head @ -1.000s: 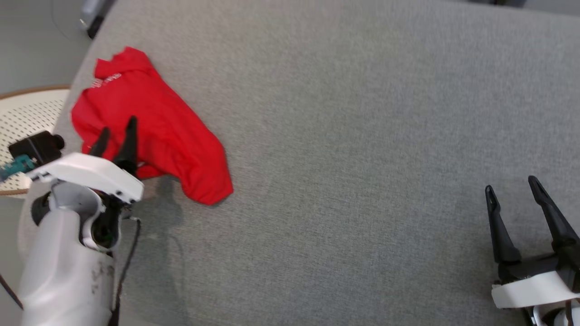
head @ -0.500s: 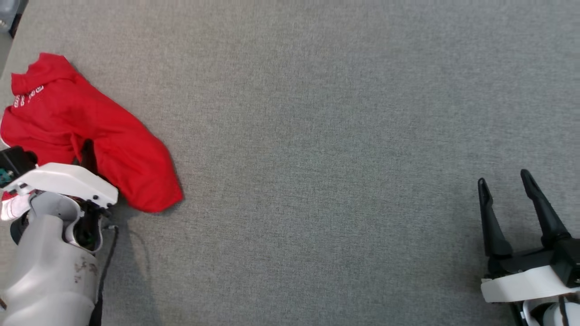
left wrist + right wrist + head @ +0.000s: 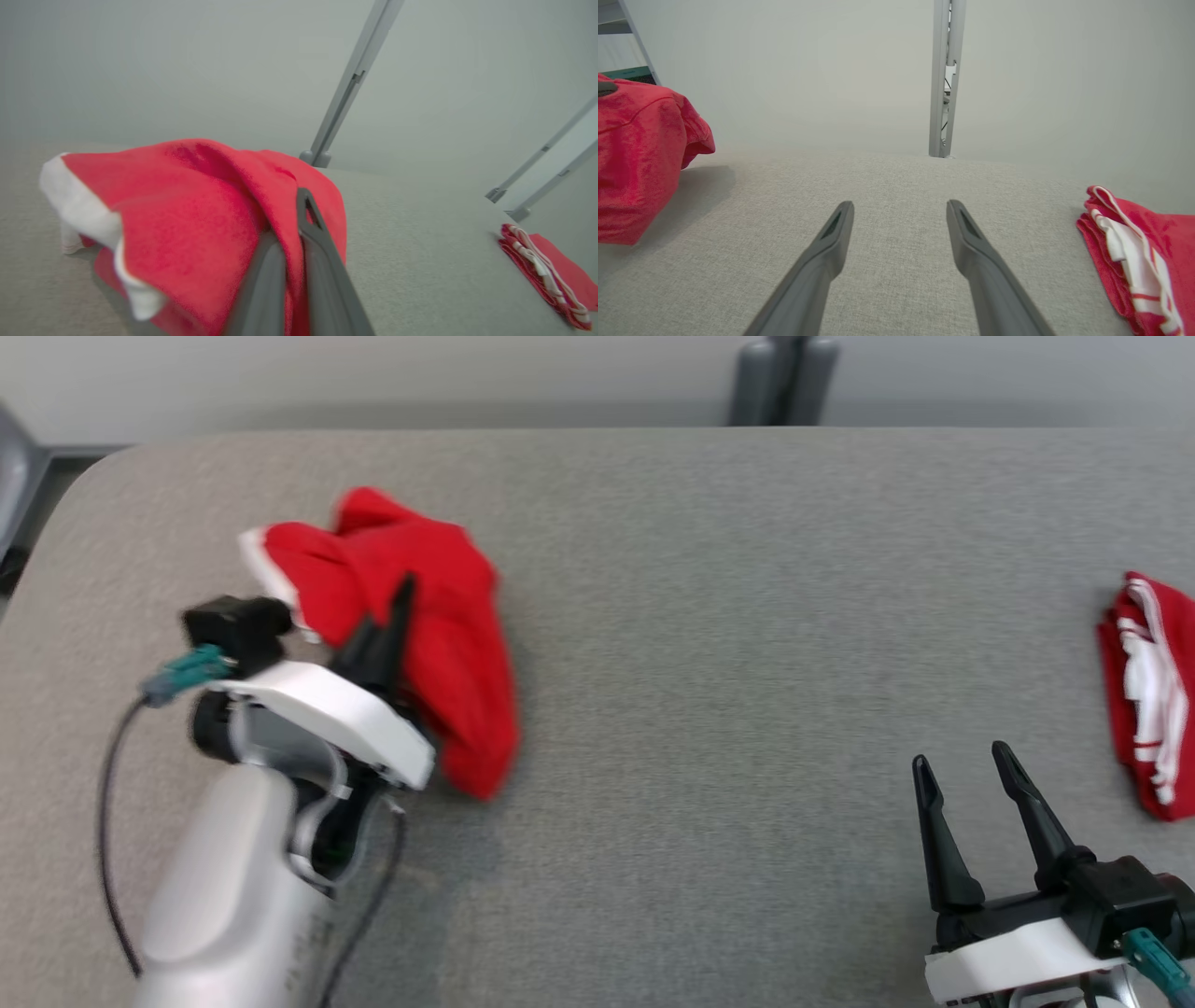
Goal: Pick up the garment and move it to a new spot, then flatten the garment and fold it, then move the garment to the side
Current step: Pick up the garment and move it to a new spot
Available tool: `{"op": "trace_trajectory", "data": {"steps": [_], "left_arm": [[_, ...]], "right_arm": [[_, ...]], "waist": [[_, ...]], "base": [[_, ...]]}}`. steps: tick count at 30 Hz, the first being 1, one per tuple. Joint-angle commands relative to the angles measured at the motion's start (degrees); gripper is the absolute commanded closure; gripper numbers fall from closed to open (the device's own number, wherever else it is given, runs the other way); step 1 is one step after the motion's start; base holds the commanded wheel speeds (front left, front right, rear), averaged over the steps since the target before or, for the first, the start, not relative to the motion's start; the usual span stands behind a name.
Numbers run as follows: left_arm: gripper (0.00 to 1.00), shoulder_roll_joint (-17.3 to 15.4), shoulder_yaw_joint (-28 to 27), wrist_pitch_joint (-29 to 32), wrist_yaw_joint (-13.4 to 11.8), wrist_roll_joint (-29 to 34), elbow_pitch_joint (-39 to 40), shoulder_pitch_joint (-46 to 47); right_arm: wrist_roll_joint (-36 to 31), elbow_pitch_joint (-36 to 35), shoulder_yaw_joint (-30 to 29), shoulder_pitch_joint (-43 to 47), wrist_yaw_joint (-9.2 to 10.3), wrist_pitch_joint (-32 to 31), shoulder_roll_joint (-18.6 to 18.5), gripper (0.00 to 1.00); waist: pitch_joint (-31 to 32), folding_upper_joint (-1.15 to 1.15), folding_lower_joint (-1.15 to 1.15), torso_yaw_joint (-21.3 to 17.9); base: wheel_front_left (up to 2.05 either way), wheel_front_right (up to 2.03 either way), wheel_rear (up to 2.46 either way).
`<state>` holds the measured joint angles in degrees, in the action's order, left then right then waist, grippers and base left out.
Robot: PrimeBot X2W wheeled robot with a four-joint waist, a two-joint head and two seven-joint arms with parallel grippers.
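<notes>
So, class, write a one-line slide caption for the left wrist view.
Left end effector shut on a bunched red garment; a folded red-and-white garment lies farther along the grey tabletop.

Surface: grey fabric-covered top (image 3: pixel 709 616)
Left: bunched red garment with white trim (image 3: pixel 457 607)
Right edge: folded red-and-white cloth (image 3: pixel 1144 709)

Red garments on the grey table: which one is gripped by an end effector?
The bunched garment on the left, pinched in the left end effector; the folded white-striped garment lies free at the right.
</notes>
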<state>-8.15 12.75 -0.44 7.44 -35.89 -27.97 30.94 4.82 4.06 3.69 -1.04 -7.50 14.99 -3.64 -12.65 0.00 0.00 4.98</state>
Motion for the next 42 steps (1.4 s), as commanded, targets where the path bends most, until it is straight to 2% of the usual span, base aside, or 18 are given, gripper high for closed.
{"op": "trace_trajectory", "data": {"steps": [1,3,4,7,10,13,18,19,20,21,25,27,31,32,37,39,42], "left_arm": [[1.00,0.6,2.5,2.5,0.1,0.0,5.0,-2.5],[1.00,1.5,5.5,5.6,0.0,0.2,9.8,-4.9],[1.00,1.5,5.5,5.6,0.0,0.2,9.8,-4.9],[1.00,2.6,9.4,9.4,-0.7,0.2,14.1,-7.5],[1.00,3.9,12.3,11.1,-1.5,-0.6,14.9,-8.9],[1.00,4.4,13.7,10.6,-2.4,-1.1,11.7,-8.2],[1.00,4.9,14.9,7.9,-2.9,-0.6,1.2,-5.5],[0.83,4.9,15.2,6.9,-2.9,-0.1,-0.6,-5.0],[0.23,4.8,15.2,5.9,-3.0,0.0,-2.3,-4.7],[0.00,4.8,15.3,5.3,-2.8,-0.2,-3.8,-4.6],[0.00,4.9,15.5,1.1,-1.9,-0.5,-6.1,-5.1],[0.00,4.5,15.1,-1.6,-2.8,0.2,-5.5,-6.8],[0.00,2.4,14.2,-6.9,-5.8,1.9,-0.8,-12.2],[0.00,1.3,13.4,-9.3,-7.7,2.4,2.6,-16.2],[0.00,-2.5,10.8,-13.7,-13.1,5.2,10.6,-26.5],[0.00,-3.7,9.4,-14.4,-14.2,6.2,12.5,-30.6],[0.00,-4.4,5.4,-14.8,-14.7,8.1,15.7,-35.0]], "right_arm": [[0.4,0.0,-0.3,0.6,0.01,0.3,0.1,0.00],[0.6,0.0,-0.5,0.8,0.01,0.3,0.4,0.00],[0.6,0.0,-0.5,0.8,0.01,0.3,0.4,0.00],[0.8,0.1,-0.5,0.7,0.00,0.3,0.6,0.00],[1.5,0.0,-0.5,-0.1,0.01,0.3,0.6,0.00],[2.7,0.3,-0.4,-0.7,0.00,0.3,0.7,0.00],[4.2,0.8,0.0,-1.5,0.00,0.3,0.6,0.00],[4.4,0.9,0.0,-1.5,0.00,0.3,0.7,0.00],[4.5,0.9,-0.1,-1.6,0.00,0.3,0.7,0.00],[4.7,1.0,-0.3,-1.5,0.00,0.3,0.7,0.00],[4.8,1.5,-0.8,-0.3,0.00,0.3,0.7,0.00],[4.9,1.4,-1.4,0.3,0.01,0.3,0.6,0.00],[4.1,0.8,-3.0,1.9,0.00,0.3,0.6,0.00],[3.9,0.0,-4.3,3.0,0.00,0.3,0.6,0.00],[2.3,-1.5,-7.5,5.9,0.00,0.3,0.6,0.00],[1.3,-1.9,-8.5,7.0,0.00,0.3,0.6,0.00],[-1.2,-1.7,-8.6,8.6,0.00,0.3,0.6,0.00]], "waist": [[2.8,0.00,0.00,-4.7],[2.9,0.00,0.00,-6.7],[2.9,0.00,0.00,-6.7],[2.3,0.00,0.00,-9.8],[1.2,0.00,0.00,-12.7],[0.2,0.00,0.00,-14.9],[-1.2,0.00,0.00,-17.1],[-1.2,0.00,0.00,-17.2],[-1.3,0.00,0.00,-17.3],[-1.1,0.00,0.00,-17.1],[0.6,0.00,0.00,-16.0],[2.0,0.00,0.00,-15.2],[5.1,0.00,0.00,-13.2],[6.6,0.00,0.00,-12.0],[10.5,0.00,0.00,-9.2],[11.9,0.00,0.00,-8.3],[13.6,0.00,0.00,-6.9]], "base": [[0.00,0.00,0.00],[0.00,0.00,0.00],[0.00,0.00,0.00],[0.00,0.00,0.00],[0.00,0.00,0.00],[0.00,0.00,0.00],[0.00,0.00,0.00],[0.00,0.00,0.00],[0.00,0.00,0.00],[0.00,0.00,0.00],[0.00,0.00,0.00],[0.00,0.00,0.00],[0.00,0.00,0.00],[0.00,0.00,0.00],[0.00,0.00,0.00],[0.00,0.00,0.00],[0.00,0.00,0.00]]}}
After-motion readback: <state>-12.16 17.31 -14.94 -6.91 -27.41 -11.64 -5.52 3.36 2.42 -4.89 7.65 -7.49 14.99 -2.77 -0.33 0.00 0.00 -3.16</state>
